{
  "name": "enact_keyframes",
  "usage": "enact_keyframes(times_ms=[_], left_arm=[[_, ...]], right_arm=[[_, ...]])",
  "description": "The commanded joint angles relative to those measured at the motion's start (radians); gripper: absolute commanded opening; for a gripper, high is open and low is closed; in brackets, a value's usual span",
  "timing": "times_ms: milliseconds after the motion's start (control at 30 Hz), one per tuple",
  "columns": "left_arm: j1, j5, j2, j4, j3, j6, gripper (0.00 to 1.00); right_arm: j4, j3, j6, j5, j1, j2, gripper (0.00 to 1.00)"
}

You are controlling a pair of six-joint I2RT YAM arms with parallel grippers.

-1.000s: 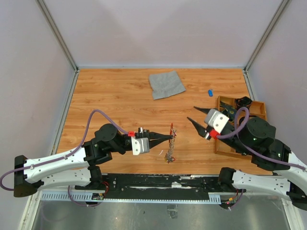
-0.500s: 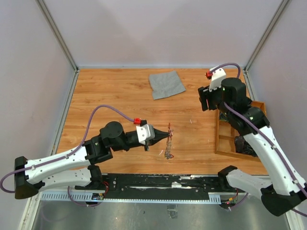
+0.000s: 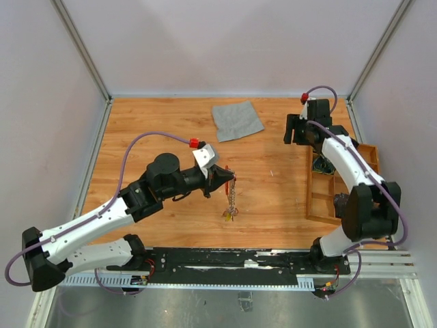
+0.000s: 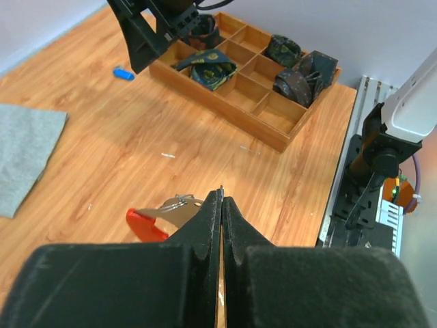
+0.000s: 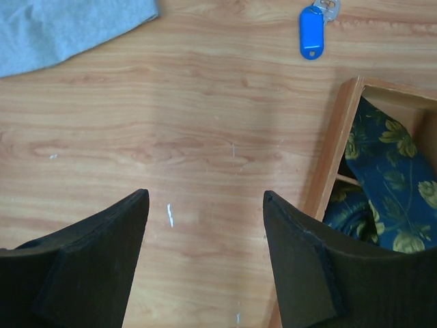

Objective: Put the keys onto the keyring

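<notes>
Red-looped keyring (image 3: pixel 231 195) hangs above the table from the left gripper (image 3: pixel 228 178) in the top view. Left wrist: the fingers are pressed together, pinching it. Right wrist: the right gripper (image 5: pixel 205 198) is spread wide over the wooden tabletop (image 5: pixel 205 102), with a blue-headed key (image 5: pixel 311 31) lying beyond, near the tray (image 5: pixel 333 137)

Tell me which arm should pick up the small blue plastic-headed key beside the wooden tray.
Right. The open right gripper hovers just short of the small blue plastic-headed key. The left gripper is farther off and shut on the red oval keyring with its silvery chain.
</notes>
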Motion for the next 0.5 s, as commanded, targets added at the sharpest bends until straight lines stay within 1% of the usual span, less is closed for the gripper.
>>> enact_keyframes(times_ms=[0,67,100,300,467], left_arm=[[0.042,0.021,0.046,-0.069,0.088,-0.053,0.0],[0.083,0.093,0.078,-0.103,0.121,-0.05,0.01],[0.096,0.107,0.089,-0.109,0.127,-0.05,0.01],[0.138,0.086,0.091,-0.043,0.096,-0.015,0.0],[0.159,0.092,0.123,-0.061,0.107,0.016,0.01]], right_arm=[[0.126,0.102,0.083,-0.007,-0.061,0.145,0.68],[0.117,0.172,0.104,0.0,-0.086,0.235,0.68],[0.121,0.205,0.115,0.006,-0.096,0.278,0.68],[0.147,0.388,0.19,0.065,-0.151,0.522,0.63],[0.138,0.484,0.254,0.16,-0.159,0.635,0.58]])
